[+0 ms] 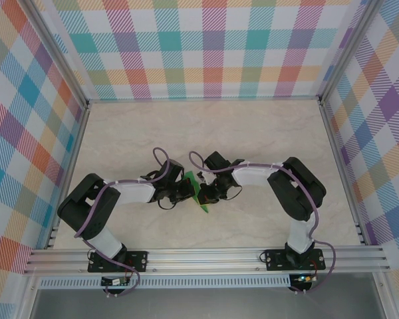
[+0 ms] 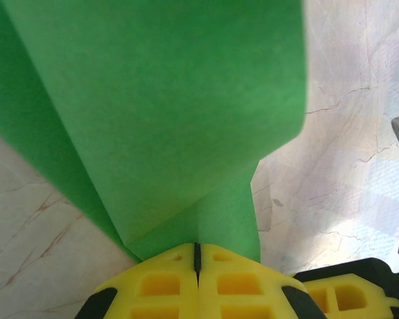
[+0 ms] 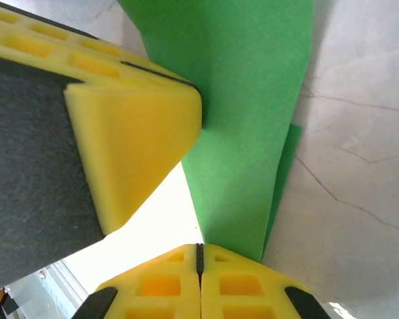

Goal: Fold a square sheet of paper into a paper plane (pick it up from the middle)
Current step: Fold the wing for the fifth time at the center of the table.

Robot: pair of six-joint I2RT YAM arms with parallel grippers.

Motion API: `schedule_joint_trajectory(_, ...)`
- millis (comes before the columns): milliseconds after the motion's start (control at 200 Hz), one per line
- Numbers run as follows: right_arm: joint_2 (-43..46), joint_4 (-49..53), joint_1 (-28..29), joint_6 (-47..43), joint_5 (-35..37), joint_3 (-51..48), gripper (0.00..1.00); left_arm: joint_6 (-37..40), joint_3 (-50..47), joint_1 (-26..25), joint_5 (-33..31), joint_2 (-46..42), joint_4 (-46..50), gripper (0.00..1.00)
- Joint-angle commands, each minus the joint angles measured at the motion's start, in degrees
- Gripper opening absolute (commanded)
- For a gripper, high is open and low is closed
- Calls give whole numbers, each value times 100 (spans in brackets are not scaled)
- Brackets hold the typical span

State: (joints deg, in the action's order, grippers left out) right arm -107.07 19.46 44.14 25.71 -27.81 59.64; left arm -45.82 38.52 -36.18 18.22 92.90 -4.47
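One thin bright-green sheet of paper (image 1: 201,198), creased into a narrower layered shape, rests on the pale marble-patterned worktop (image 1: 253,133) near its middle. It sits between two black-and-white arms, the left arm (image 1: 130,193) and the right arm (image 1: 259,176), which reach in from opposite sides.

Two end effectors meet at the sheet, just beside each other. The left end effector (image 2: 197,256) is clenched. Its two yellow foam pads press flat together with the paper's edge pinched in the seam, and the green rises from there in two layers split by a diagonal crease.

The right end effector (image 3: 199,256) is also clenched on the paper, which comes out of the seam between its two closed yellow pads. In the right wrist view one of the left end effector's fingertips (image 3: 133,133) touches the sheet from the left. A second green layer peeks out along the sheet's right edge.

Three colourful checked walls (image 1: 206,46) surround the worktop.
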Motion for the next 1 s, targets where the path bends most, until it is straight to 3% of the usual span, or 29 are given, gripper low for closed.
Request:
schedule_joint_trajectory(0,-104,-21,7,-9,-174,-196,6,-61,-170,-47,-391,176,513,0)
schedule_joint_trajectory(300,378,30,13,-29,-207,-128,8,-67,-178,-47,-389,158,505,0)
schedule_joint_trajectory(995,140,142,24,-259,-437,-652,8,-242,-231,-42,-597,180,621,0)
